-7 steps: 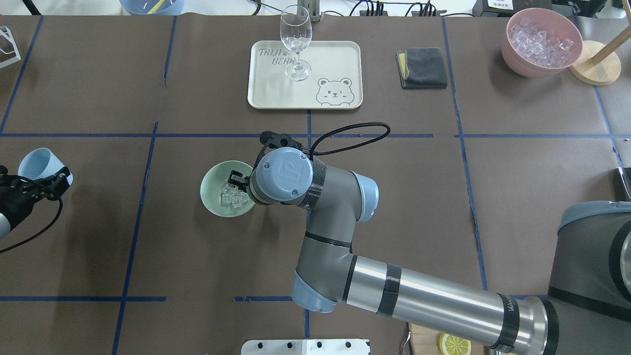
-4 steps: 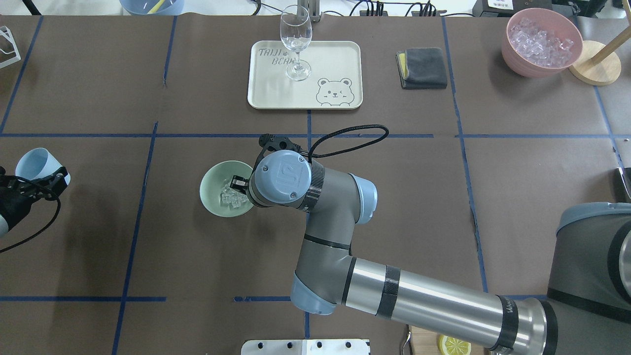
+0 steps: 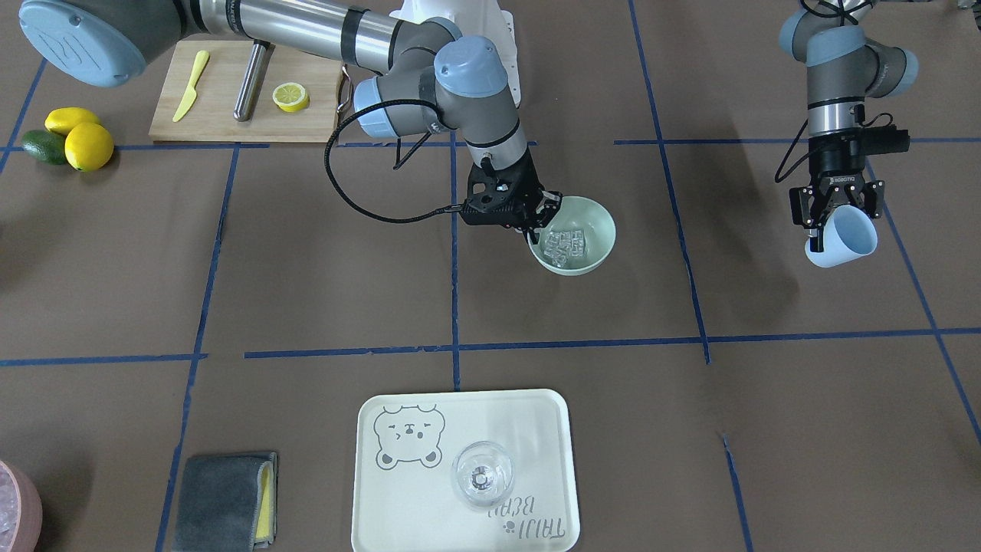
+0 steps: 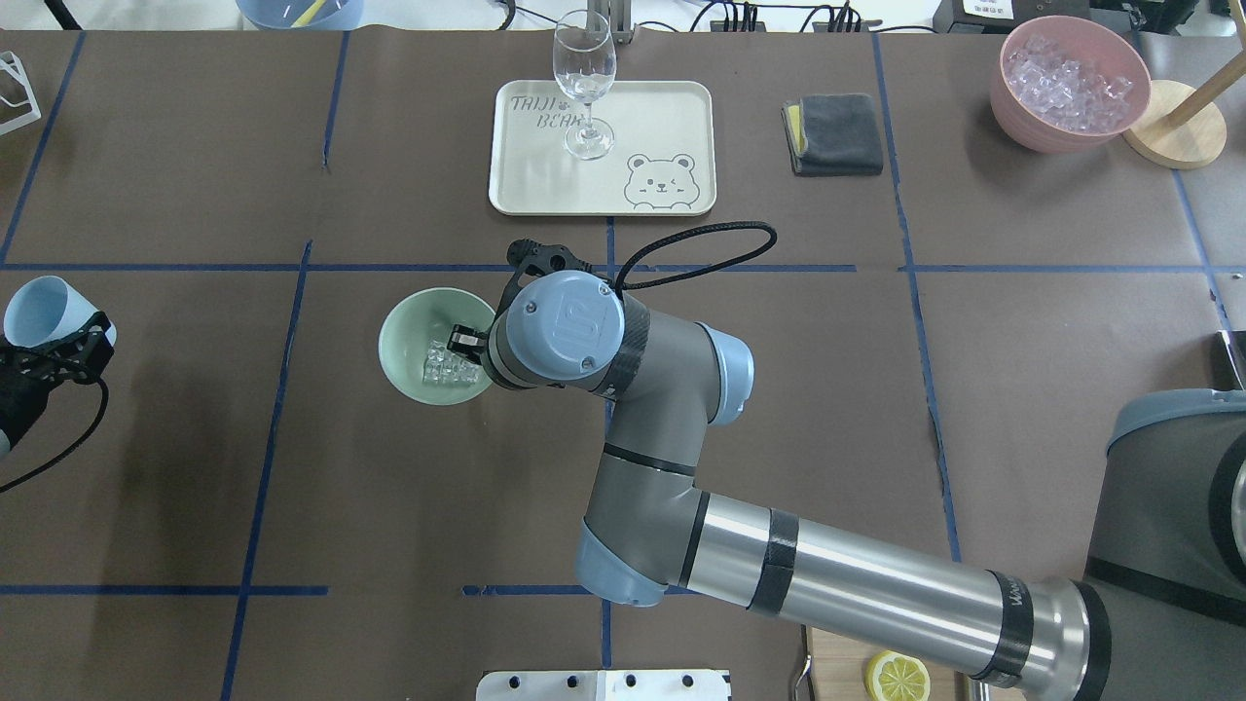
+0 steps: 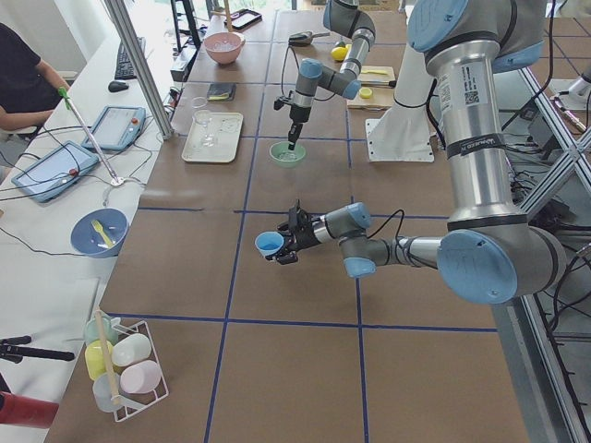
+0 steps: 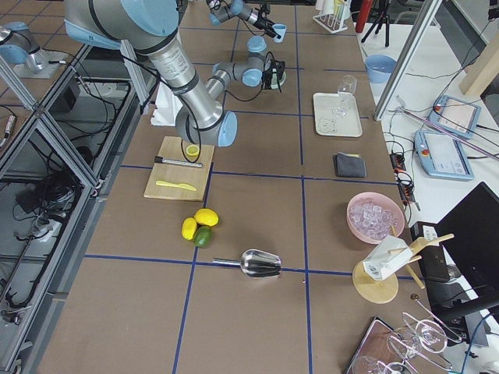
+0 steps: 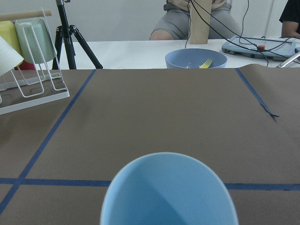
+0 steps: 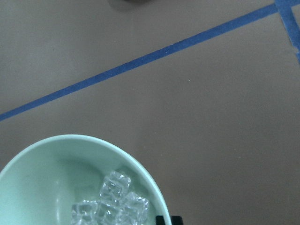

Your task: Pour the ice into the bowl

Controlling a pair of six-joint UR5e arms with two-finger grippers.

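The pale mint-green bowl (image 4: 401,336) holds a small cluster of clear ice (image 4: 445,366). My right gripper (image 4: 465,343) is shut on the bowl's right rim, one finger inside and one outside. In the front view the bowl (image 3: 596,228), the ice (image 3: 565,242) and the right gripper (image 3: 540,223) show near the table's middle. In the right wrist view the bowl (image 8: 42,173) and ice (image 8: 117,201) fill the lower left. My left gripper (image 4: 73,349) is shut on a light blue cup (image 4: 37,310), tilted, at the far left. The cup (image 7: 168,192) looks empty.
A cream tray (image 4: 662,107) with a clear wine glass (image 4: 584,78) stands beyond the bowl. A grey cloth (image 4: 833,132) and a pink container of whitish ice (image 4: 1069,83) are at the back right. A cutting board (image 3: 222,107) with a lemon half lies near my base.
My right gripper has moved the bowl with the ice a little to the left and away from me; the bowl looks larger. My left gripper has drawn further left with the cup.
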